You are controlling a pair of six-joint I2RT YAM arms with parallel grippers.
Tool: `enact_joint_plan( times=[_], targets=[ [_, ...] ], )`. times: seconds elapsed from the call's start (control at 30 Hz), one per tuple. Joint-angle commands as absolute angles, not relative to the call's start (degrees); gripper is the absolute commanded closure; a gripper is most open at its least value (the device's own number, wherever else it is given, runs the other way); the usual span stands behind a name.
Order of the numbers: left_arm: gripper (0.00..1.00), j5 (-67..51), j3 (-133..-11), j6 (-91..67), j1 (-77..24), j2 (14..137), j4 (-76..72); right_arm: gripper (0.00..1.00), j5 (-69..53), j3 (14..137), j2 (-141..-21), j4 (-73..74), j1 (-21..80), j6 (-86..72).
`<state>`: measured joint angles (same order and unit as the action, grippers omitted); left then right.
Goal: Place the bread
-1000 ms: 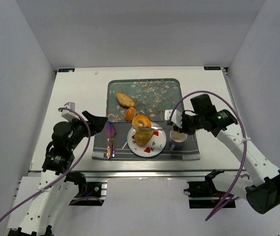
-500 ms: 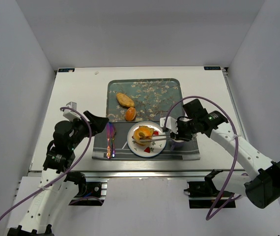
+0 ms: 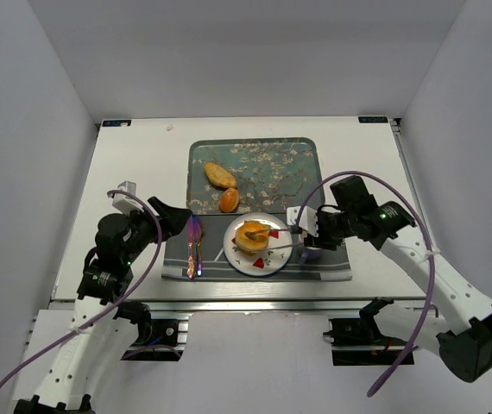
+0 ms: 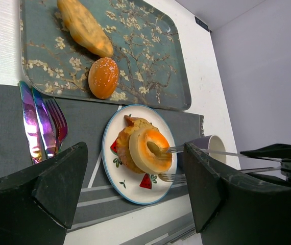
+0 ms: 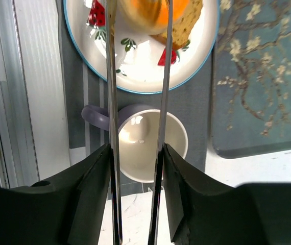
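Four breads, one of each dish
One oblong golden loaf (image 3: 220, 175), one round orange bun (image 3: 229, 200), one glazed bread ring (image 4: 139, 153), one brown bread chunk (image 4: 123, 148); one blossom-patterned teal tray (image 3: 289, 168), white plate (image 4: 129, 179), lilac mug (image 5: 176, 138), grey placemat (image 4: 13, 138), pair of metal tongs (image 5: 113, 153); iridescent cutlery (image 3: 194, 246), two or three.

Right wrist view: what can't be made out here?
- Tongs: the tips are cut off by the top edge, so whether they touch the ring bread is not shown.
- Ring bread: only its lower part is in frame, and it is blurred.
- Lower bread: mostly hidden under the ring bread; kind unclear.
- Mug: part of it is hidden behind the tongs.
- Plate: the far part lies beyond the top edge.
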<state>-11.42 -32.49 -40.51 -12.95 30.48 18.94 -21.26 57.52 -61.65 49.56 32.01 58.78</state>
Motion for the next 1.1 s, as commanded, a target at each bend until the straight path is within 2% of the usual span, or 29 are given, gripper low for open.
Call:
enact_joint_plan(
  times=[0.0,0.13,0.23,0.43,0.53,0.57,0.6,0.67,0.7,0.8,0.97,1.0,1.03,1.07],
  targets=[
    [0.15,-12.3,-32.3,-40.1,-12.7,31.5,18.0,0.52,-23.7,59.4,-57.8,49.7,32.3,58.4],
    [0.15,-13.2,-31.7,-40.1,-12.8,32.4,16.3,0.54,-24.4,60.4,-56.3,50.4,32.3,56.9],
    [0.15,-13.6,-31.5,-40.2,-12.7,33.0,15.4,0.61,-24.1,60.7,-54.9,48.7,32.2,53.8],
    [0.15,-14.0,-31.9,-40.1,-12.7,33.6,15.0,0.81,-18.6,60.0,-52.6,38.8,30.0,38.6],
    [0.15,-14.1,-31.9,-40.2,-12.8,33.1,15.1,0.93,-16.9,58.7,-52.4,32.4,22.0,28.8],
    [0.15,-14.2,-32.0,-40.2,-12.8,33.1,15.3,1.0,-16.0,58.0,-52.5,28.8,18.8,23.8],
    [0.15,-14.2,-32.1,-40.2,-12.7,33.0,15.6,1.0,-14.7,57.1,-52.9,26.7,12.5,21.5],
    [0.15,-14.3,-31.9,-40.0,-12.7,32.9,15.6,1.0,-10.8,52.6,-54.7,20.6,6.3,17.9],
    [0.15,-14.5,-31.7,-40.0,-12.7,32.9,15.6,1.0,-10.9,50.8,-55.5,18.6,0.3,17.5],
    [0.15,-14.9,-31.3,-39.9,-12.7,33.0,15.2,1.0,-14.3,44.6,-60.6,12.5,-8.0,16.6],
    [0.15,-15.2,-31.6,-39.7,-12.7,33.7,15.3,1.0,-9.2,37.4,-70.1,1.1,-10.0,14.9],
    [0.15,-15.1,-31.9,-39.6,-12.7,33.8,15.5,0.98,-9.0,37.1,-71.3,-0.2,-10.1,14.5],
    [0.15,-15.0,-32.1,-39.4,-12.7,34.0,15.6,0.86,-9.0,36.7,-73.5,-1.8,-10.3,14.3],
    [0.15,-14.9,-32.1,-39.3,-12.7,34.2,15.8,0.79,-9.0,35.9,-74.6,-2.5,-10.5,14.4]
  ],
)
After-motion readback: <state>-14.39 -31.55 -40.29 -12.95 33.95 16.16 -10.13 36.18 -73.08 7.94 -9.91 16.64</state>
